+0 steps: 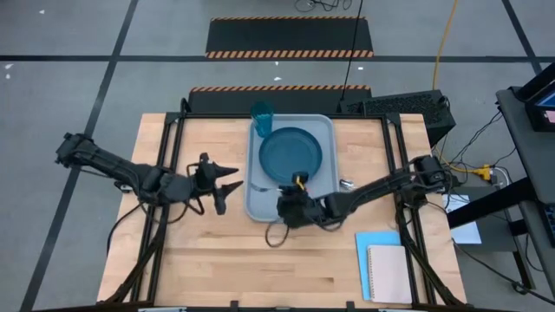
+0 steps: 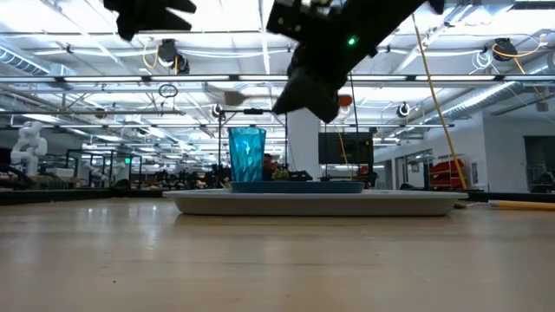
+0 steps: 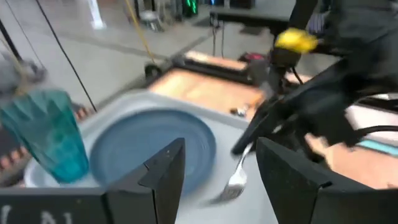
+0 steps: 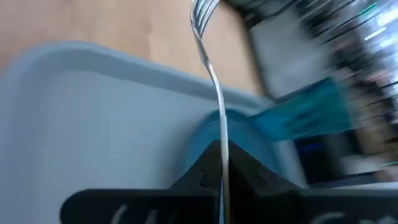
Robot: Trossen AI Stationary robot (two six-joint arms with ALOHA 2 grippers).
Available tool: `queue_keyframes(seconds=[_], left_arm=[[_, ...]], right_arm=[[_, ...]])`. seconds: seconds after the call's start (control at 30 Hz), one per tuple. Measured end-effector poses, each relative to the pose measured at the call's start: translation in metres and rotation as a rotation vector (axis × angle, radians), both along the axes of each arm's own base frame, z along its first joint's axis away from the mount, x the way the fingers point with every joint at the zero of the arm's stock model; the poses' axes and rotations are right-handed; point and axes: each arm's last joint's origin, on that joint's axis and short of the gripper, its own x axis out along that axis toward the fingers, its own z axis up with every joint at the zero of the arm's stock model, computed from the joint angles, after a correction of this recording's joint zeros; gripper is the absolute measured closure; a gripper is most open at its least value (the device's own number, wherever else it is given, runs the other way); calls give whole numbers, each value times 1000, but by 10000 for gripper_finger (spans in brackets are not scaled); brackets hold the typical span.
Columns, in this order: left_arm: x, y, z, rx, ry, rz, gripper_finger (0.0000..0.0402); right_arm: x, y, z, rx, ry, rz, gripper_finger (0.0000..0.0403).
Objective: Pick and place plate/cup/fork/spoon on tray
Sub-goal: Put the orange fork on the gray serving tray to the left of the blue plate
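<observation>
A pale wooden tabletop [image 1: 217, 251] stands on grey floor, a bright hall behind. The tray [image 1: 257, 206] carries the plate [image 1: 290, 152] and, at its far corner, the cup [image 1: 262, 113]. Over the tray's near edge the right pincer [image 1: 289, 206] pinches the fork [image 3: 235, 180]. Just beside the tray, the left pincer [image 1: 227, 187] hangs spread.

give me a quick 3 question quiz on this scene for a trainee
1. True or false: the cup stands on the plate.
2. Which gripper holds the fork? A) left B) right C) neither
3. Fill in: the left gripper waits beside the tray, fingers ____.

Key:
1. False; it stands on the tray at a corner, beside the plate.
2. B; the right gripper is shut on the fork, over the tray.
3. open
</observation>
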Motion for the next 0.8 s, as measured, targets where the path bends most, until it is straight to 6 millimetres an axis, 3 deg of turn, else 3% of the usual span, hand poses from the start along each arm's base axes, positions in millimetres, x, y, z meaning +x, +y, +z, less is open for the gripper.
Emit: queue_keyframes(seconds=[0.23, 0.4, 0.8], left_arm=[[5, 0, -6, 40, 73, -122, 201], [15, 3, -12, -205, 14, -39, 201], [21, 7, -13, -566, -100, 43, 201]], right_arm=[[-10, 31, 11, -370, 24, -66, 403], [-17, 43, 16, -545, 53, -166, 403], [-24, 56, 17, -612, 80, -159, 403]])
